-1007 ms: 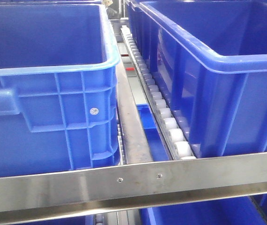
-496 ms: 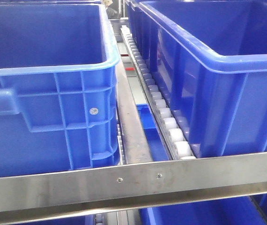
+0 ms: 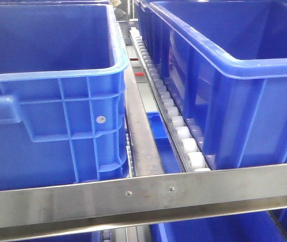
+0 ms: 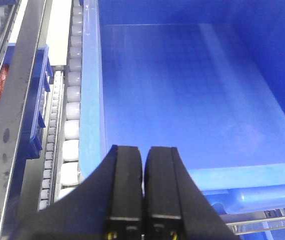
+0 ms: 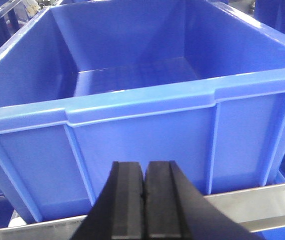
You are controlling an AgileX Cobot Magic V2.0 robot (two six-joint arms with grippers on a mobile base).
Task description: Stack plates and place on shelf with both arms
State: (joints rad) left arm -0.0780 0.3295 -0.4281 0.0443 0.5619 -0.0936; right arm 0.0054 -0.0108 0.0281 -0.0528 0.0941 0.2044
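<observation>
The shelf (image 3: 143,194) crosses the bottom of the front view with its steel rail and 2 screws; white rollers (image 3: 184,136) run between 2 blue crates (image 3: 48,101). The left hand (image 4: 142,200) has its fingers pressed together over a crate, holding nothing. The right hand (image 5: 143,205) is also closed and empty, before another crate's wall. No plates are visible.
</observation>
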